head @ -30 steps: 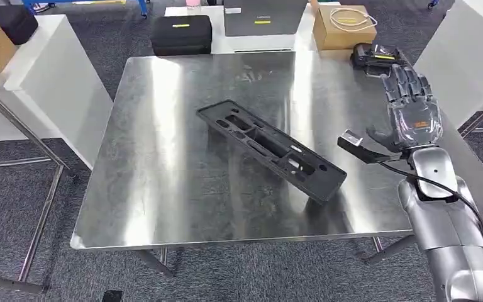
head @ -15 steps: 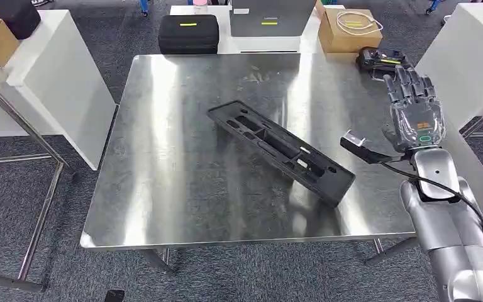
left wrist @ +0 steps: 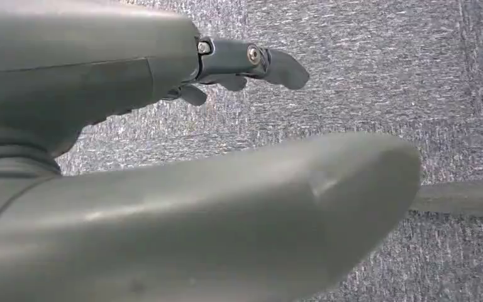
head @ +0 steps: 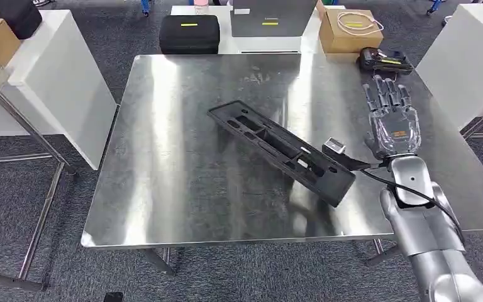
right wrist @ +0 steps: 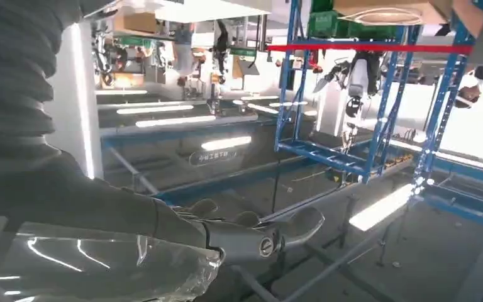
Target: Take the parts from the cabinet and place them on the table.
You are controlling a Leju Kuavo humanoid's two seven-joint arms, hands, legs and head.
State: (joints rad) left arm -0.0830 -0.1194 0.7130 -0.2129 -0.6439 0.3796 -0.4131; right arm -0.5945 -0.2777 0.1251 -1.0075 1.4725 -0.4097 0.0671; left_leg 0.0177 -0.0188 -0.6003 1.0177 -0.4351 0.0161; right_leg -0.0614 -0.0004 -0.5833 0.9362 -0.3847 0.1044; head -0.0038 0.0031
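Already one black part (head: 281, 150) lies on the table (head: 163, 189), the right hand (head: 391, 123) hovers beside it, fingers spread and empty, suggesting this placement is done.

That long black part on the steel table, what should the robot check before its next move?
1. Black part lies flat on the steel table: ok.
2. Part sits clear of the table's edges: ok.
3. Right hand holds nothing, fingers spread: ok.
4. Right hand is apart from the part: cannot tell, since its wrist camera mount lies over the part's near end.
5. Left hand holds nothing: ok; it hangs over the carpet.
6. Cabinet with more parts is within sight: cannot tell.
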